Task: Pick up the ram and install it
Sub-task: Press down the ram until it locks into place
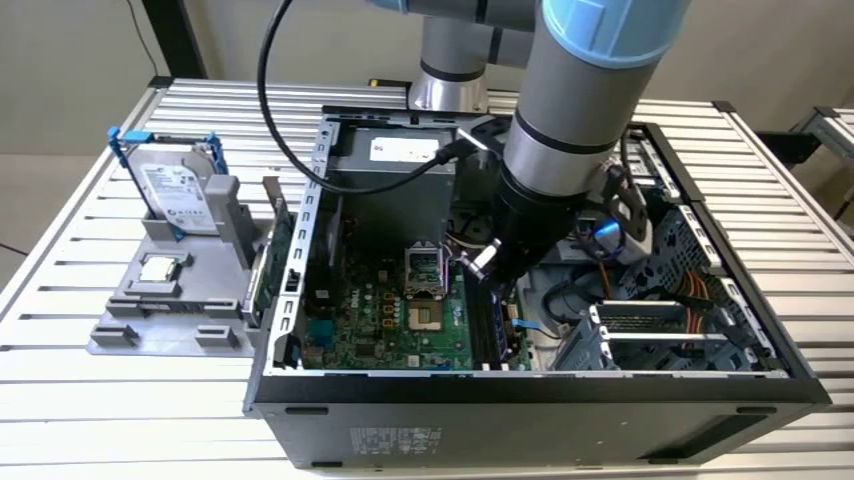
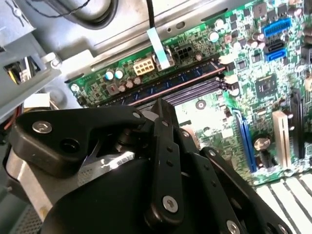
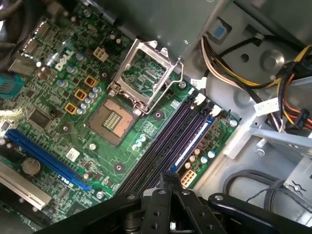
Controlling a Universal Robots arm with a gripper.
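A ribbed metal desk (image 1: 120,440) of pale slats fills the scene. Behind it, toward 11 o'clock, stands a plain beige wall (image 1: 67,60) with a dark upright post (image 1: 178,38). Light is even.

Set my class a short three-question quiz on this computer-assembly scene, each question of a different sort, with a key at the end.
1. Fill the gap: the hard drive stands upright on the grey holder at the exterior view's ____ of the computer case.
2. Choose one: the tool is nearest to A) the hard drive, B) the memory slots, C) the grey holder.
3. True or false: the metal frame of the CPU socket is swung open.
Key: 1 left; 2 B; 3 true.
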